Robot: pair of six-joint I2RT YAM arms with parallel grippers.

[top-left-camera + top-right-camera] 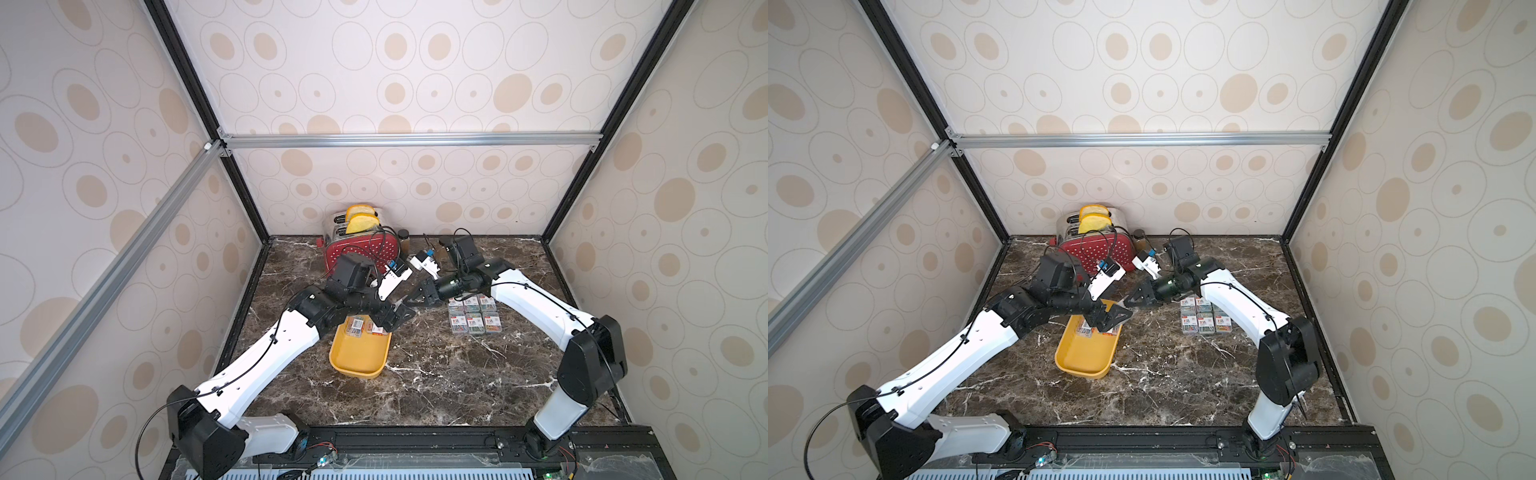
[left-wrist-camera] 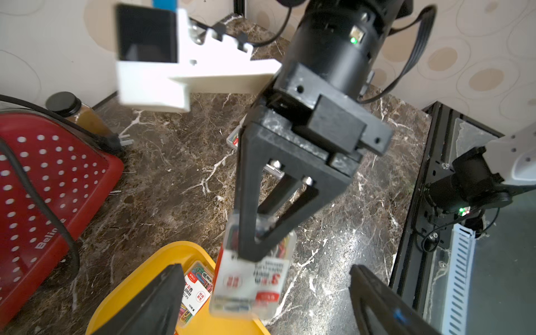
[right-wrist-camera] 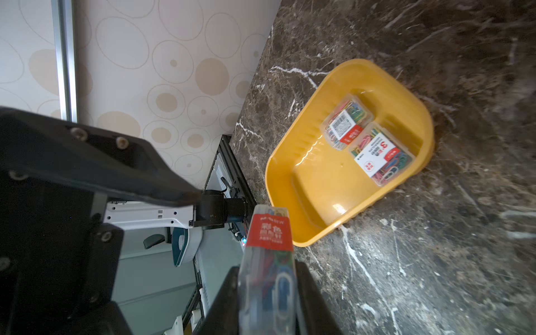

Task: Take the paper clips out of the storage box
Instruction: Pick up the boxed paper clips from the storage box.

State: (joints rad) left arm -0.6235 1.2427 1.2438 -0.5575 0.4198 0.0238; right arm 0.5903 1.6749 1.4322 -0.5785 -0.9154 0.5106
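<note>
Two paper-clip cases [image 3: 346, 121] lie in the storage box [image 3: 319, 179]; a third case [image 2: 249, 284], lengthwise in the right gripper's [image 3: 266, 293] clenched fingers [image 2: 246, 203], hangs between the left gripper's [image 1: 404, 312] released fingers [image 2: 156, 301], and the six-case group [image 1: 473, 313] on the table [image 1: 436, 374] lies on the right arm's side.

left arm [image 1: 270, 353] covers the far end of the storage box [image 1: 357, 359], and the held case [image 2: 249, 284] is blurred

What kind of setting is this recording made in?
Likely a mock kitchen inside a robot test cell: wallpapered panels on an aluminium frame, a marble-look table, a toaster.
</note>
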